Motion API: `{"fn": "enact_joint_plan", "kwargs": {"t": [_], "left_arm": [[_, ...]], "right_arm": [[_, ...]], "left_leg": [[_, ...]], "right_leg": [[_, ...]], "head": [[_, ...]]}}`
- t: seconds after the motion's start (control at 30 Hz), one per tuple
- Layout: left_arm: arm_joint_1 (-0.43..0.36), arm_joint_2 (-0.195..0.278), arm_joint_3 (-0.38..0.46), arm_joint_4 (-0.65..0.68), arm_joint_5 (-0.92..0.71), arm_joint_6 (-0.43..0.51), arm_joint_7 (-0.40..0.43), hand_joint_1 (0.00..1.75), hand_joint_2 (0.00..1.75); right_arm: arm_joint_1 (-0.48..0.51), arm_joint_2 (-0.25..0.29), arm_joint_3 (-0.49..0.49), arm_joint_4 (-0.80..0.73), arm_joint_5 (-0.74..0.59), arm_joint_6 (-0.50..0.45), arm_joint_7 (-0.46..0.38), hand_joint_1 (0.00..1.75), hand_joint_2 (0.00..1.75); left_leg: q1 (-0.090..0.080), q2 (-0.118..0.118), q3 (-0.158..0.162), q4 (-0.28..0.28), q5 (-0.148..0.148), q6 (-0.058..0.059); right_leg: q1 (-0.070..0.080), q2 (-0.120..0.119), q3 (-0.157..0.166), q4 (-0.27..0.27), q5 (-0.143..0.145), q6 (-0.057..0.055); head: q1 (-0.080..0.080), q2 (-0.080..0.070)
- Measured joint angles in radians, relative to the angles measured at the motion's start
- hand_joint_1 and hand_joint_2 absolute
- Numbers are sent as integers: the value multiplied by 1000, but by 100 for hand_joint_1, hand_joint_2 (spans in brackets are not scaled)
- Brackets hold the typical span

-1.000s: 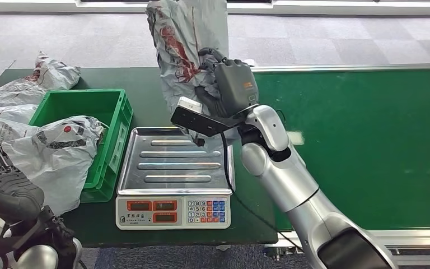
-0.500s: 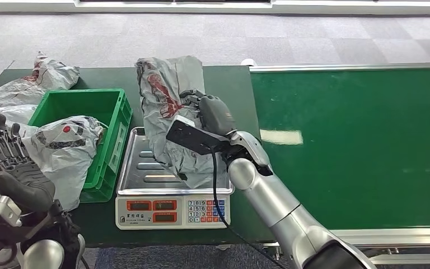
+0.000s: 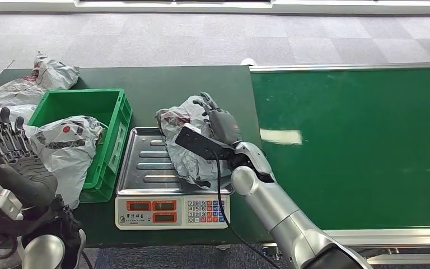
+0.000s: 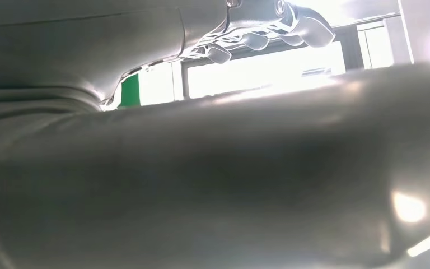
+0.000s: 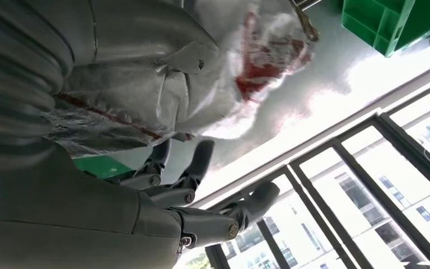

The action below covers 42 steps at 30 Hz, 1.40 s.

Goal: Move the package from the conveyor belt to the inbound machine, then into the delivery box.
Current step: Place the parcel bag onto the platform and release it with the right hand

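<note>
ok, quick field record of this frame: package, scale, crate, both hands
package: grey poly bag with red print, lying on the scale tray, draped over its right edge
scale: steel tray, keypad facing the robot
crate: green bin left of scale, another grey bag hanging over its front rim
right hand: at the package's far right side, fingers spread
left hand: raised, holds nothing, fingers apart
conveyor: green belt, right of the scale

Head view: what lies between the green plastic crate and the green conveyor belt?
The silver scale with a crumpled grey plastic package on its tray, the right hand at the package. Dark green table shows behind it.
</note>
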Motion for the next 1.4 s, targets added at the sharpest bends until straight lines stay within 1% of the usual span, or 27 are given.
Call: {"fn": "enact_joint_plan", "kwargs": {"t": [0.03, 0.17, 0.23, 0.4, 0.47, 0.77, 0.9, 1.0, 1.07, 1.13, 1.2, 1.27, 1.3, 1.37, 1.4], "left_arm": [[0, 0, 0, 0, -2, 0, -1, 0, 0], [-1, -3, 0, 0, -35, 7, -13, 0, 0], [-2, -6, 0, 0, -65, 27, -23, 0, 0], [-3, -25, -1, 0, -147, 141, -68, 0, 0], [-3, -30, -3, 0, -158, 163, -74, 0, 0], [-6, -40, -6, 3, -161, 169, -75, 0, 0], [-6, -38, -14, 4, -168, 155, -62, 0, 0], [-6, -25, -31, -1, -199, 72, -35, 0, 0], [-11, -7, -48, -12, -290, 8, -9, 0, 0], [-33, 18, -71, -21, -428, -61, 42, 0, 87], [-78, 48, -100, -17, -547, -143, 118, 0, 175], [-137, 82, -128, 8, -608, -216, 178, 0, 175], [-162, 97, -138, 24, -618, -239, 193, 0, 175], [-190, 112, -147, 44, -620, -259, 204, 0, 175], [-192, 113, -148, 45, -620, -259, 204, 0, 175]], "right_arm": [[0, 0, -1, 2, 3, 0, 1, 0, 0], [3, 0, -7, 2, 18, 9, 7, 0, 0], [9, -1, -14, -7, 18, 18, 5, 0, 0], [31, -6, -33, -40, 24, 36, -9, 0, 0], [36, -9, -40, -52, 27, 39, -10, 0, 0], [42, -19, -50, -73, 27, 40, -12, 0, 0], [66, -20, -57, -123, 36, 43, -33, 0, 175], [125, -30, -60, -266, 91, 46, -35, 0, 175], [191, -48, -60, -424, 165, 44, -15, 0, 175], [261, -78, -60, -591, 255, 30, 23, 0, 175], [325, -118, -69, -732, 326, 11, 75, 0, 175], [394, -166, -96, -849, 356, -14, 113, 0, 175], [423, -185, -112, -889, 359, -26, 121, 0, 175], [454, -206, -132, -926, 360, -42, 126, 0, 175], [456, -207, -133, -928, 360, -43, 126, 0, 175]], "left_leg": [[0, 0, 0, 0, 0, 0], [0, 0, 0, 0, 0, 0], [0, 0, 0, 0, 0, 0], [0, 0, 0, 0, 0, 0], [0, 0, 0, 0, 0, 0], [0, 1, 0, 0, 0, 0], [0, 1, 0, 0, 0, 0], [0, 0, -1, 0, 0, 0], [0, -1, -2, 0, 0, 0], [0, -3, -3, 1, 0, 0], [-1, -4, -4, 1, 0, 0], [-1, -4, -4, 1, -1, 1], [-1, -4, -4, 1, 0, 1], [-2, -4, -4, 1, 0, 1], [-2, -4, -4, 1, 0, 1]], "right_leg": [[0, 0, 0, 0, 0, 0], [0, 0, 0, 0, 0, 0], [0, 0, 0, 0, 0, 0], [0, 0, 0, 0, 0, 0], [0, 0, 0, 0, 0, 0], [0, 1, -1, 0, 0, 0], [0, 1, -1, 0, 0, 0], [0, 0, -2, 0, 0, 0], [0, 0, -3, 0, 0, 0], [0, -2, -4, -1, 0, 0], [-1, -4, -4, -1, -1, 0], [-1, -5, -4, -1, -1, 1], [-1, -5, -4, -1, 0, 1], [-2, -5, -4, -1, 0, 1], [-2, -4, -4, -1, 0, 1]], "head": [[0, 0], [0, 0], [0, 0], [0, 0], [0, 0], [0, 0], [0, 0], [0, 0], [0, 0], [0, 0], [0, 0], [0, 0], [0, 0], [1, 0], [1, 0]]}}
